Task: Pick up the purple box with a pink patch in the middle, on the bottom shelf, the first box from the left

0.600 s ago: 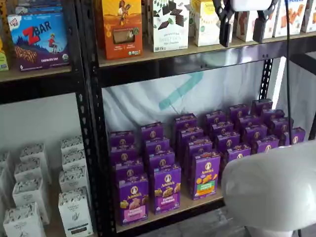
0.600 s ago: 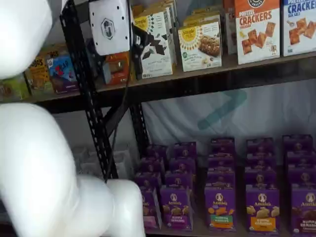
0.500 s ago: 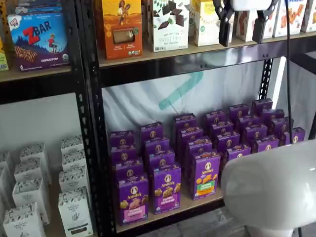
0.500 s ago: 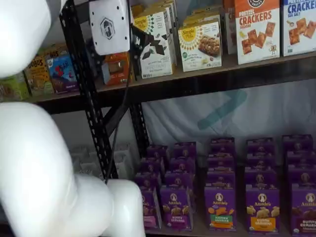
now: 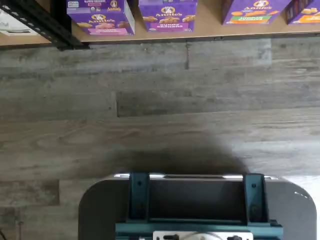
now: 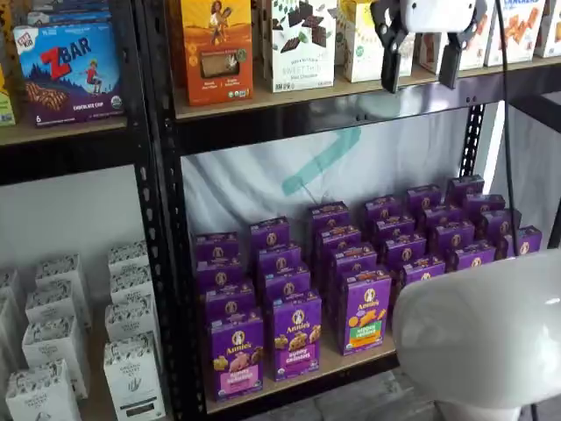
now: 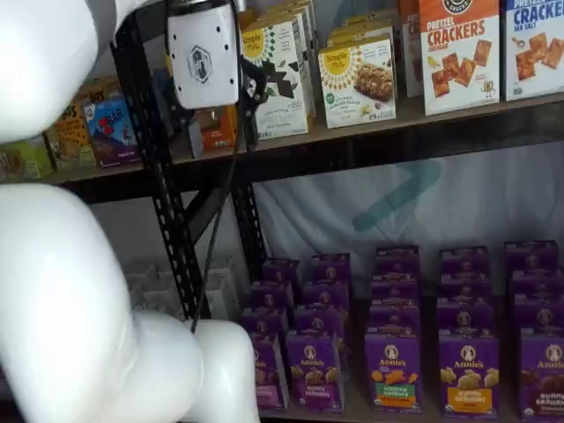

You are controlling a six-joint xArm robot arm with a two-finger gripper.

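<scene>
End effector (image 6: 416, 74) high, purple box (image 6: 235, 355) low
Fingers spread wide, empty; the box stands far below-left on the bottom shelf (image 6: 351, 358)

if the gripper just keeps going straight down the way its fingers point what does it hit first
Probably the wood floor in front of the rack. The open gripper hangs at upper-shelf height, and the wrist view shows bare planks below, with the purple box set back on the bottom shelf. Depth is uncertain.

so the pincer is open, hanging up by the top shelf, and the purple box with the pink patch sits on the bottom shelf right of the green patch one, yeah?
Not quite: the purple box sits left of the green-patch box, as a shelf view shows. The rest holds: the pincer hangs open by the top shelf.
</scene>
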